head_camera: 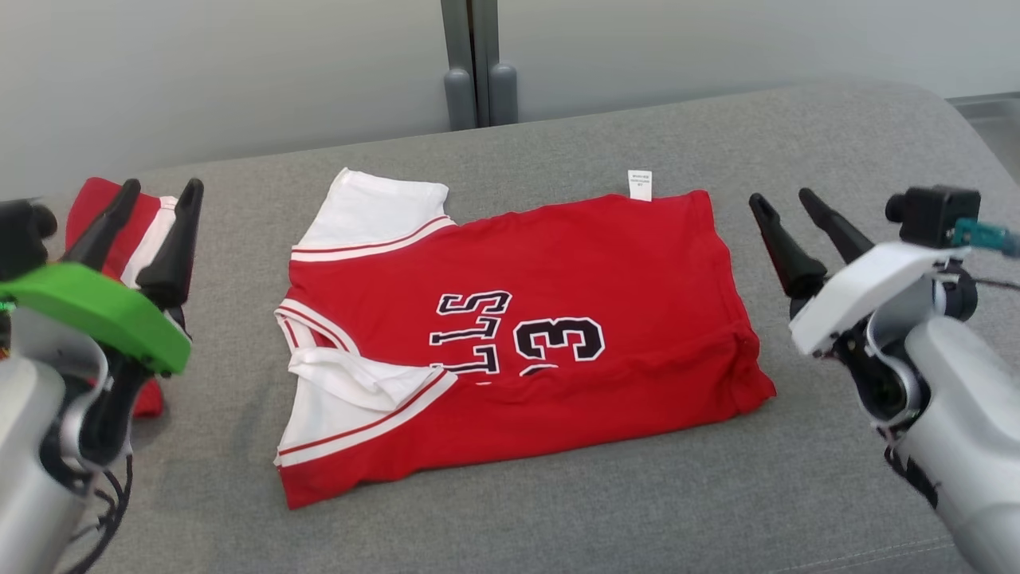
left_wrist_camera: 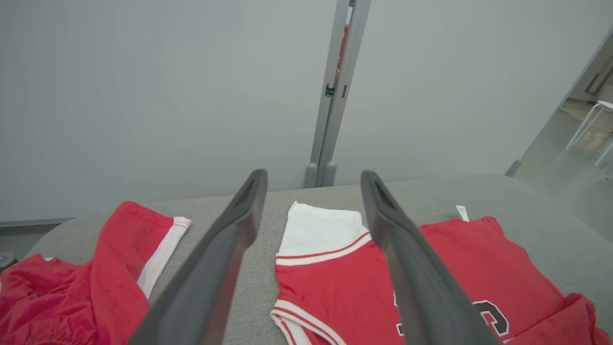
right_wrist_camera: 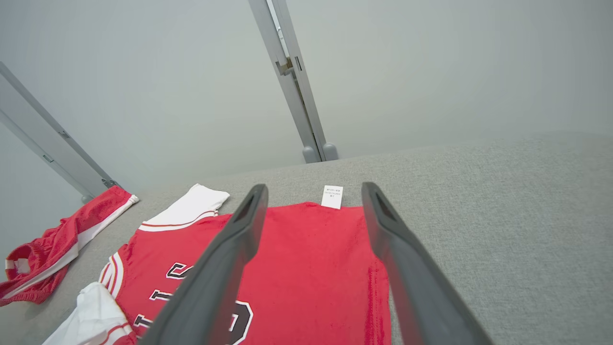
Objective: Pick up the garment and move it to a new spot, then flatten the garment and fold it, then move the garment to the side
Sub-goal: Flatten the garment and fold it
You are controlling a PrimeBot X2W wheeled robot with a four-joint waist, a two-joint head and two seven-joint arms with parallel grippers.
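The garment (head_camera: 558, 327) is a red jersey with white sleeves and black lettering, lying folded flat on the grey padded surface (head_camera: 637, 494). The jersey (left_wrist_camera: 345, 287) also lies ahead in the left wrist view, and the jersey (right_wrist_camera: 311, 258) lies below the fingers in the right wrist view. My left gripper (head_camera: 163, 195) hovers open left of the garment, nothing between its fingers. My right gripper (head_camera: 785, 199) hovers open just right of the garment's edge, also empty. The same gripper gaps appear for the left gripper (left_wrist_camera: 313, 175) and the right gripper (right_wrist_camera: 313, 188).
A second red and white garment (head_camera: 119, 231) lies crumpled at the surface's left end, behind my left gripper; the second garment (left_wrist_camera: 76, 282) shows again in the left wrist view. A grey wall with a vertical post (head_camera: 476, 64) stands behind the surface.
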